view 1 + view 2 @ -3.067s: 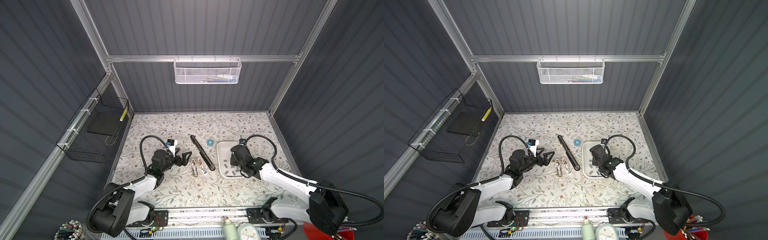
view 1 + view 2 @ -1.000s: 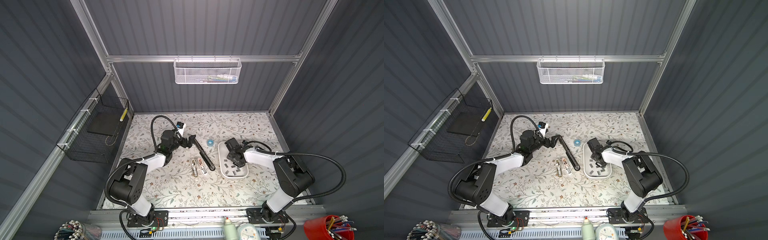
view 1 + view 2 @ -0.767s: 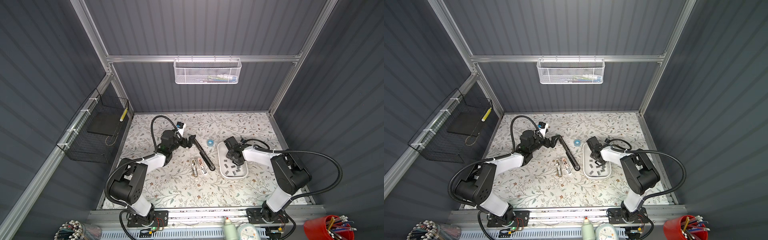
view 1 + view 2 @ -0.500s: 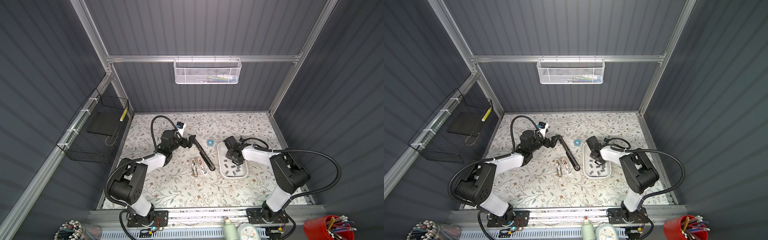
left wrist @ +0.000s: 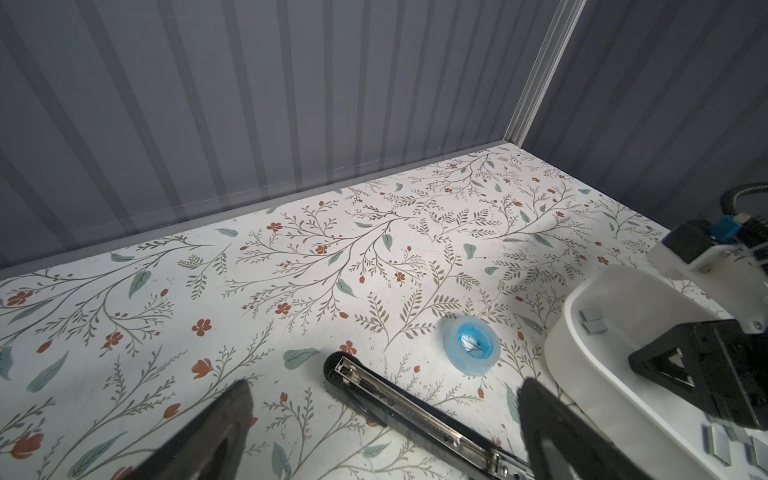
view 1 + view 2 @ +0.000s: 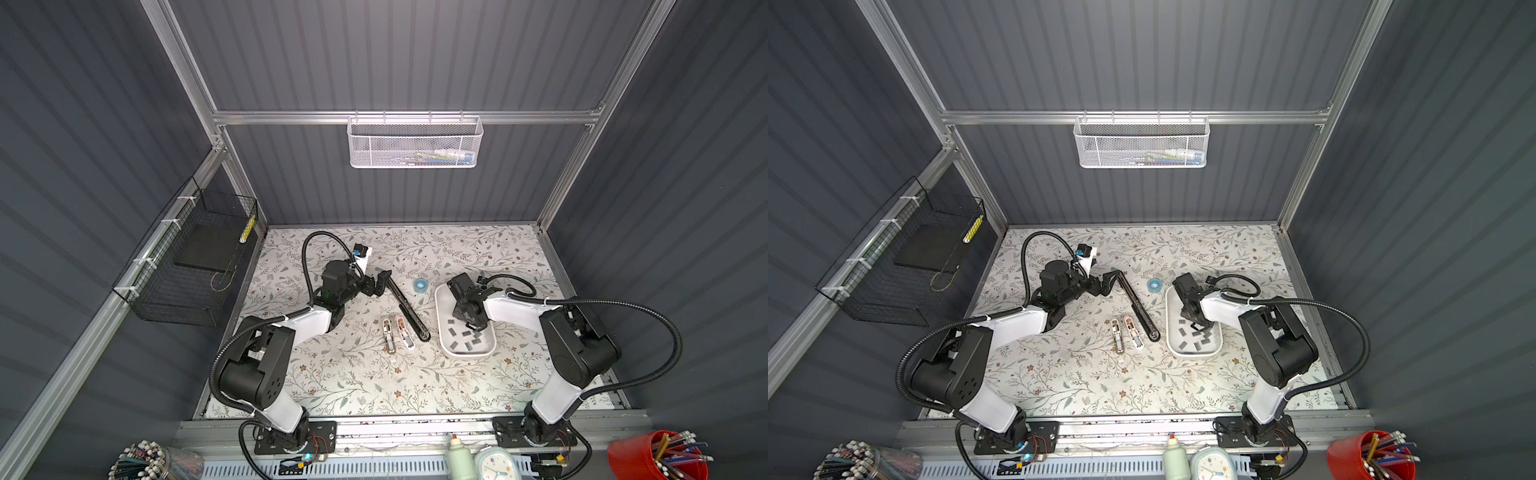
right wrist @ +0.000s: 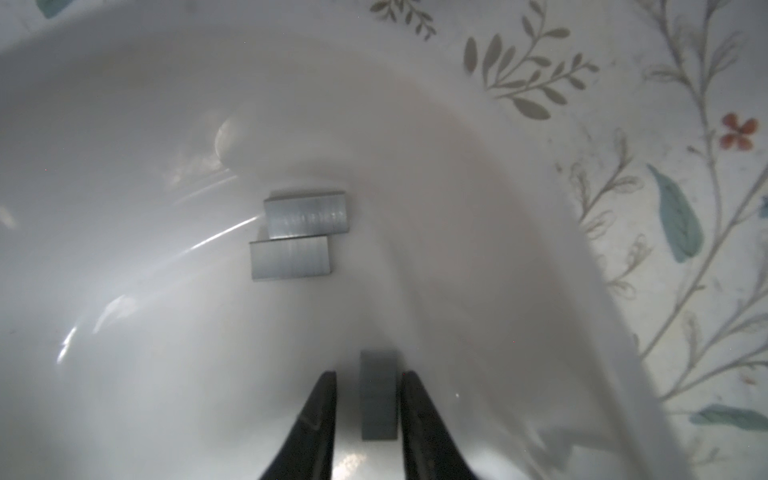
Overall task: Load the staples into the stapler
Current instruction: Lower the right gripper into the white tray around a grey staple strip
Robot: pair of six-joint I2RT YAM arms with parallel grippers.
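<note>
Right gripper (image 7: 368,376) is reaching down into the white tray (image 7: 124,124), jaws standing narrow on either side of one staple strip (image 7: 377,395) that is lying flat on the tray floor. One jaw is sitting right against the strip. On the other side a sliver of tray is showing, so nothing is clamped yet. Two more strips (image 7: 305,216) are lying side by side deeper in. The rest of the staples (image 6: 465,337) are lying scattered toward the near end of the tray in both top views.

Left gripper (image 5: 384,386) is hovering at the far end of the black stapler (image 6: 406,307), jaws spread wide and gripping nothing. The stapler is lying opened out on the surface, metal channel facing up, just beside the tray.

Judgement: the pinch is the step in hand. Doing it well is looking like this:
- centring so both jaws meet the long edges together
- closing gently so the strip is not skating, tipping or breaking apart
- lifting straight up, clear of the tray wall

The left gripper is likely needing to steady the stapler before insertion.
</note>
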